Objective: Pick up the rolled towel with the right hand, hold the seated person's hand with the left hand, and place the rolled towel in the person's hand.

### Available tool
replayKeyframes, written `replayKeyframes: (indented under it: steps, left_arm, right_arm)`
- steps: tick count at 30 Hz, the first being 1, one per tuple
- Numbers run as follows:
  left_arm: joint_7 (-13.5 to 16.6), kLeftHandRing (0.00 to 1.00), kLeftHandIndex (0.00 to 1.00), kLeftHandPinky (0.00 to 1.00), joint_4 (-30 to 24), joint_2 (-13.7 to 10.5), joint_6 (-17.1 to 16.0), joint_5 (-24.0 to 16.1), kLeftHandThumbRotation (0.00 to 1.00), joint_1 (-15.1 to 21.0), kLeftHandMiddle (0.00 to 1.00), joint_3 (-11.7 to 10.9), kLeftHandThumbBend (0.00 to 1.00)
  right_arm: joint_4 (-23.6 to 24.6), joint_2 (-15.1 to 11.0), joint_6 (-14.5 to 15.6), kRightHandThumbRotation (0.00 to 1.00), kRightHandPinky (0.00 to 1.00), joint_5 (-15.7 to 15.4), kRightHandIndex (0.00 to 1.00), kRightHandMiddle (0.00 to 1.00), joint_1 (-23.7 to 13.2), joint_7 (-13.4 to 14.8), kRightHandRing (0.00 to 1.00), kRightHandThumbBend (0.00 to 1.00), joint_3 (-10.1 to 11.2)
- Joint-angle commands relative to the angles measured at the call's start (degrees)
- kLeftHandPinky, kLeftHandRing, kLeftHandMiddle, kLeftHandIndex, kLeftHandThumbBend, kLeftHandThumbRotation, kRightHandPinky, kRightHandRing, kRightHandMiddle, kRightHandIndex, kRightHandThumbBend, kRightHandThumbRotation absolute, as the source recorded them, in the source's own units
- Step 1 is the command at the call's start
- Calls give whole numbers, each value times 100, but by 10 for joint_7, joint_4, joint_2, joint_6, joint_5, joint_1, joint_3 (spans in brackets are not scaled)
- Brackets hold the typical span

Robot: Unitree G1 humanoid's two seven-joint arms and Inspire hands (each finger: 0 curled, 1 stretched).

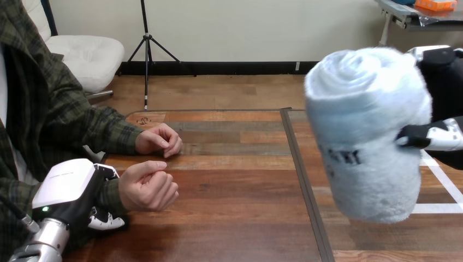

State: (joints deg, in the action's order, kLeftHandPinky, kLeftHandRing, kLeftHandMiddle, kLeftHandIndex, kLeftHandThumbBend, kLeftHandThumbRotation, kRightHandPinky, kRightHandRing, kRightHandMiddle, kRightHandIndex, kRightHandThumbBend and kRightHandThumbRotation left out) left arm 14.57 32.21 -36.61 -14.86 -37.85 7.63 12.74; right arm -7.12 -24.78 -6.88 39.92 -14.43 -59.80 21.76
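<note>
Right robot hand [445, 82] mostly hidden behind rolled towel [366, 131]; cut off by right edge.

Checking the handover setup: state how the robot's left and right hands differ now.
The left hand sits low at the table; the right hand is raised above it. The left hand wraps the person's wrist; the right hand grips the rolled towel. Both are closed on something.
</note>
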Motion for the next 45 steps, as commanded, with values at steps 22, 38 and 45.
replayKeyframes:
  steps: [22,38,45]
  left_arm:
    - [-53,46,51,44,-121,62,42,5,0,-2,49,18,90]
    - [-71,44,51,41,-167,95,54,-2,0,13,49,26,91]
    - [-72,44,51,41,-180,111,58,-9,0,18,49,29,92]
  right_arm:
    - [-48,45,-74,0,17,-29,27,26,-78,3,22,76,-43]
    - [-57,64,-78,0,19,-41,29,28,-80,11,24,78,-65]
    - [-56,68,-76,0,20,-45,30,28,-81,13,25,79,-74]
